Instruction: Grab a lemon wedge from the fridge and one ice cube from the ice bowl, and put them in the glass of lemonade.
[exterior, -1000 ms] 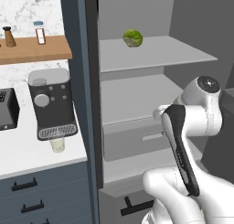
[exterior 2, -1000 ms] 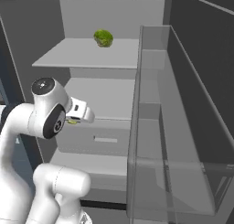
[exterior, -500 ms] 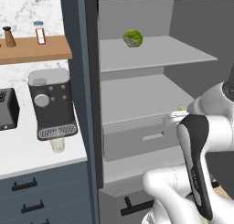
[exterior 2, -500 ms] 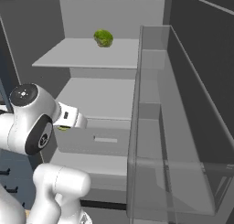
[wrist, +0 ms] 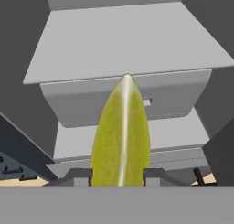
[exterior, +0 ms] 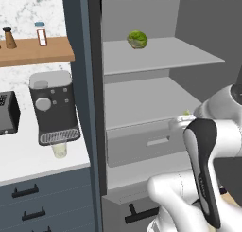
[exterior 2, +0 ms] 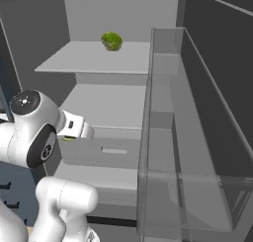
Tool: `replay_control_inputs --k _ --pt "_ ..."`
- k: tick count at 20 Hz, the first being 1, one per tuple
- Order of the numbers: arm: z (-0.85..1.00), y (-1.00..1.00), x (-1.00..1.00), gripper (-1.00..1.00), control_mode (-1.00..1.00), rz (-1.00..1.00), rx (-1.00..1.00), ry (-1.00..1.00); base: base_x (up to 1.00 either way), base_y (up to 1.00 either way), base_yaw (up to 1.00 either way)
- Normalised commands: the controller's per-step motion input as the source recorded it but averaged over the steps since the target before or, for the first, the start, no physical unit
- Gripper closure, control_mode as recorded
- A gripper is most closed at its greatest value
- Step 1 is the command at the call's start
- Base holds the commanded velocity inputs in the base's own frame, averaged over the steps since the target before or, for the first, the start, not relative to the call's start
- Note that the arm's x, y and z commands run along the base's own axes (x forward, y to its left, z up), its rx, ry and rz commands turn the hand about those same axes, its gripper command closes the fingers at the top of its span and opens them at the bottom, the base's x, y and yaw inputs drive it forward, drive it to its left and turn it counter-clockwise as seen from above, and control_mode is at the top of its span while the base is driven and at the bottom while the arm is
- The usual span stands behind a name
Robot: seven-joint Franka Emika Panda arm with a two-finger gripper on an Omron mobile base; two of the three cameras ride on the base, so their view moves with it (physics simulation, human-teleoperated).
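Observation:
My gripper (wrist: 118, 175) is shut on the lemon wedge (wrist: 122, 131), a yellow-green sliver that points away between the two fingertips. The hand hangs in front of the open fridge (exterior: 160, 56), level with its grey drawer (wrist: 128, 97). A bit of the lemon wedge (exterior: 187, 113) peeks out beside my white wrist, and the lemon wedge (exterior 2: 68, 138) shows again under my hand in the right base view. The glass of lemonade (exterior: 59, 149) stands on the white counter below the coffee machine (exterior: 53, 108), left of the fridge. The ice cube and the ice bowl are out of view.
A round leafy green ball (exterior: 137, 39) lies on the fridge's top shelf. The open fridge door (exterior 2: 168, 137) with its clear bins stands to my right. A toaster (exterior: 7, 112) sits at the counter's left end, below a wooden shelf (exterior: 35, 51) with two small bottles.
My arm has moved only a little in front of the fridge, carrying the wedge slightly lower near the drawer front. The grip on the wedge has held.

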Motion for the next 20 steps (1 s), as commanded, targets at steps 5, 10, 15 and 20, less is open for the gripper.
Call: replay_control_inputs --k 5,10,15,20 --pt "0.00 0.04 -0.11 1.00 1.00 0.01 0.00 0.00 -0.62 0.64 0.06" --pt "0.00 0.00 0.00 1.00 1.00 0.00 0.00 0.00 -0.27 1.00 0.02" --pt "0.00 0.00 0.00 1.00 1.00 0.00 0.00 0.00 0.00 0.97 -0.04" --pt "0.00 0.00 0.00 1.00 1.00 0.00 0.00 0.00 0.56 0.73 -0.20"
